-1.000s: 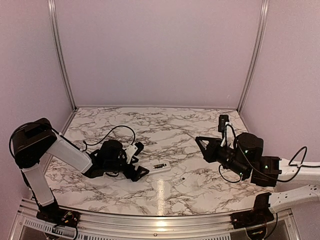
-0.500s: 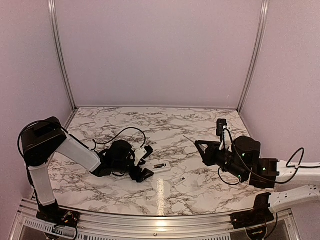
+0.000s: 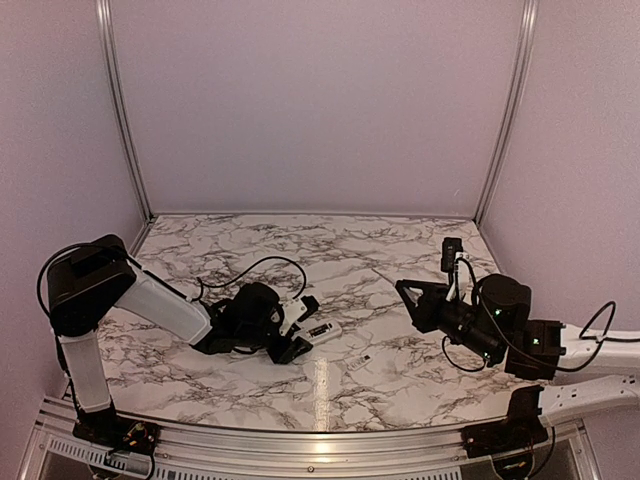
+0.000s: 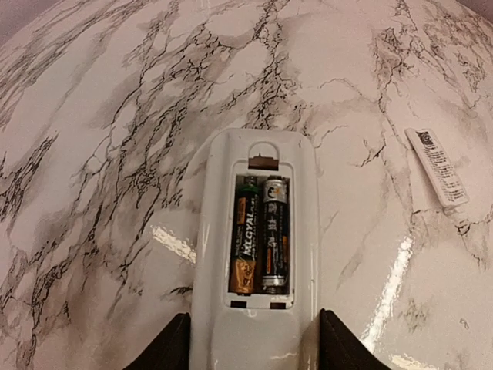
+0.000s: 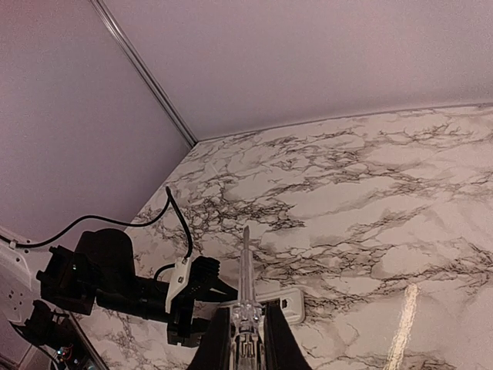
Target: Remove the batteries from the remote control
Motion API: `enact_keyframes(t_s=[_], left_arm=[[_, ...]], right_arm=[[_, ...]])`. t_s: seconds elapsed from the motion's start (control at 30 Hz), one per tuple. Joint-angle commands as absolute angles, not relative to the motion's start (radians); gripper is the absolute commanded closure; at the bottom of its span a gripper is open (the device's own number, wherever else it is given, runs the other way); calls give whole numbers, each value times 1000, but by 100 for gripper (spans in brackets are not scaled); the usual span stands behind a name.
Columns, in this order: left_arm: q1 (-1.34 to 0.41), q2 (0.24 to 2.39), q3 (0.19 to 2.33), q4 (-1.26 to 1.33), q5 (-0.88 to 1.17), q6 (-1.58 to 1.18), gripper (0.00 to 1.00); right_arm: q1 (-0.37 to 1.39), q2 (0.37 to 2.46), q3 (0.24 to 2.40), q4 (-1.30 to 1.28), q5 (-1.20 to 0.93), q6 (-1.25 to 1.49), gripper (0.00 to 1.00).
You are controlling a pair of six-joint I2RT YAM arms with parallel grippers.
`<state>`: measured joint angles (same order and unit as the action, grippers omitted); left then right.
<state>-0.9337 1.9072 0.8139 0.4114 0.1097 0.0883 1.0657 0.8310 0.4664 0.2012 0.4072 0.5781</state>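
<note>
The white remote control (image 4: 254,331) lies back side up on the marble table, its compartment open. Two batteries sit in it side by side: a dark green and gold one (image 4: 246,235) and a black one (image 4: 275,235). My left gripper (image 4: 250,333) has its black fingers (image 4: 171,348) against both long sides of the remote's near end. From above, the left gripper (image 3: 297,327) meets the remote (image 3: 322,330) left of centre. My right gripper (image 5: 246,339) hovers to the right, shut on a thin rod tool (image 5: 246,270) with a clear handle that points to the back left, past the remote (image 5: 286,303).
A small white printed cover strip (image 4: 437,168) lies flat to the right of the remote, also seen from above (image 3: 366,358). A black cable (image 3: 240,268) loops behind the left wrist. Purple walls and metal rails (image 3: 120,110) close in the table.
My left gripper has slid right along the table to the remote and narrowed its jaws onto the remote's sides. The right gripper has drifted slightly, still holding the rod tool.
</note>
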Motion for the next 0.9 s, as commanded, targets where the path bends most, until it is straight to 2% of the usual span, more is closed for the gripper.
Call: enact_keyframes(t_s=[0.0,0.13,0.37,0.7,0.87], left_arm=[[-971,1957,839,278,29,78,46],[-976,1957,845,261,18,70,39],[-977,1975,859,234,-21,64,41],[-994,1962,859,231,-28,67,67],[-1026,1939,852,251,-103,63,82]], right_arm=[[1059,802,458,193,414,571,100],[1059,792,454,190,416,574,100],[1060,790,457,182,411,576,100],[1059,787,461,173,416,573,100],[1060,814,480,173,407,573,100]])
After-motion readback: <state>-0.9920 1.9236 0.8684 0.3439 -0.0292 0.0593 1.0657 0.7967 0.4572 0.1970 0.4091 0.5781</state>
